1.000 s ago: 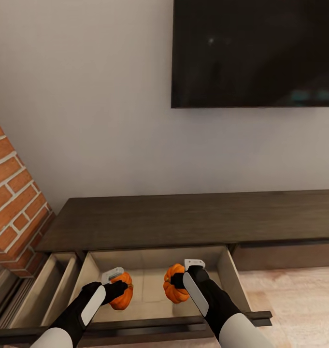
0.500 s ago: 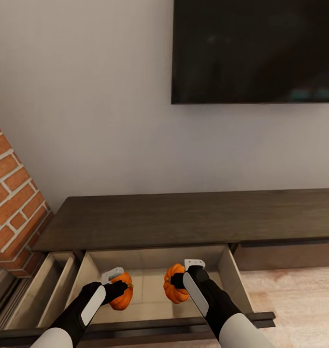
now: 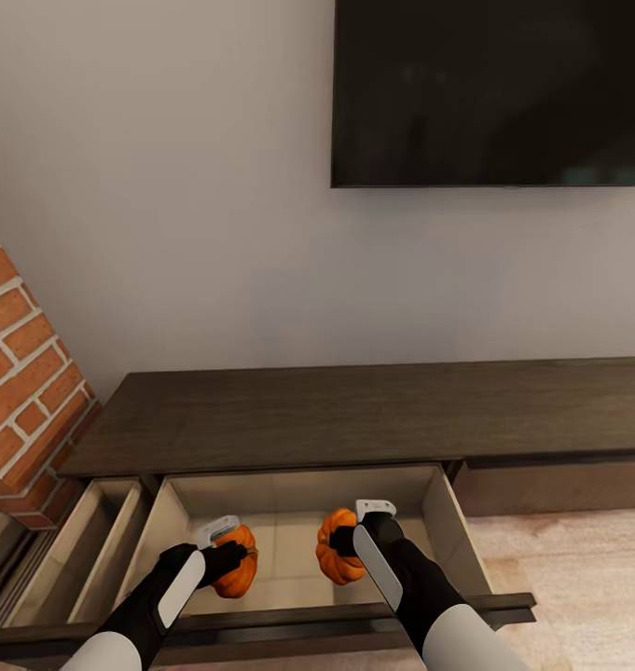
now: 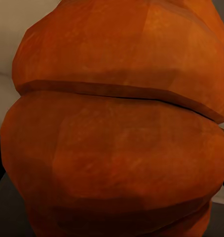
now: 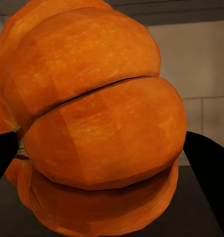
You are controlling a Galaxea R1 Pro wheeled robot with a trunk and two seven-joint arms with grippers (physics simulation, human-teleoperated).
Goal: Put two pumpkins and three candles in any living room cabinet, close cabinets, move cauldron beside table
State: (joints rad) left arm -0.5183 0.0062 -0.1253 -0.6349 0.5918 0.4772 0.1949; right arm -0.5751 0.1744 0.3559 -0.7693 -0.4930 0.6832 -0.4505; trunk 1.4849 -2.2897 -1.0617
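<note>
A: Where do we stand? Our left gripper (image 3: 226, 550) is clamped on one pumpkin (image 3: 236, 562), and our right gripper (image 3: 347, 540) is clamped on the other pumpkin (image 3: 338, 546). Both hang over the open drawer (image 3: 436, 522) of the cabinet (image 3: 354, 415), just behind the drawer's front panel.

B: What could go wrong from here?

A: We judge the pumpkins sit above the drawer floor, not on it. Let go from that height and a round pumpkin may roll, bump the other one, or end against the drawer wall. And if an arm lifts out carelessly it could catch the front panel.

B: What can't we make out?

A: In each wrist view the pumpkin crowds the lens, so the gap beneath it is hidden. The fingers show as dark slivers beside the right pumpkin. The narrow compartment left of the open drawer, though, is in view and looks empty.
</note>
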